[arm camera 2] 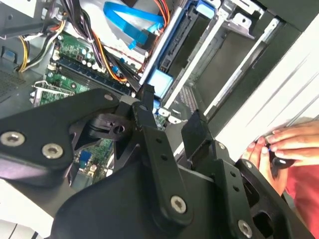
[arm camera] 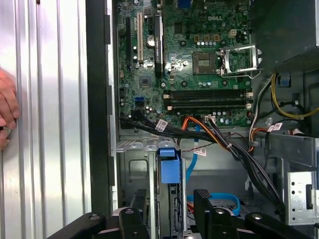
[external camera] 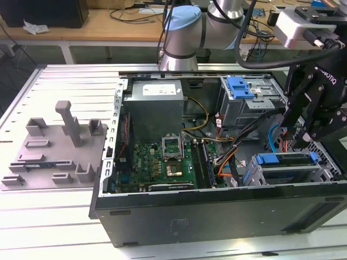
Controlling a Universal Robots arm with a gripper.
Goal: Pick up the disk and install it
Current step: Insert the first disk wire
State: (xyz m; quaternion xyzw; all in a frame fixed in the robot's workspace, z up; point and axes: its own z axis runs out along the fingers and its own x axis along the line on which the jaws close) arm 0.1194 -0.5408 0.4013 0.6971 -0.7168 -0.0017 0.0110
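Open tower computer case point(external camera: 217, 208), lying on its side on a slatted aluminium table point(external camera: 54, 81). Note the printed matter first: a white label covers the top of the grey power supply point(external camera: 154, 89), white lettering runs along the black body of the gripper point(external camera: 301, 138), and small white tags hang on the cable bundles point(arm camera: 209, 132) that cross beside the green motherboard point(arm camera: 189, 59); the tags' print cannot be made out. A wooden bench point(external camera: 108, 21) strewn with cables stands behind the table, and a grey moulded fixture point(external camera: 54, 146) lies on the table at the exterior view's left of the case. At the case's far corner you see a grey metal drive cage point(external camera: 249, 105) topped by a blue bracket. The 1 arm point(external camera: 187, 32) reaches from behind the case toward the exterior view's right, with the gripper pointing down over the case's near corner on that side. In both wrist views its 2 fingers point(arm camera: 204, 204) stand well apart with nothing between them. The disk point(external camera: 286, 165) sits on edge in the bay at that same corner, framed by its blue carrier, just beneath the gripper; whether they touch cannot be told. In the first wrist view the disk point(arm camera: 169, 167) shows by its carrier's blue tab, in line with the gap between the fingers. A person's hand point(arm camera: 7, 117) rests over the table beside the case's outer wall.
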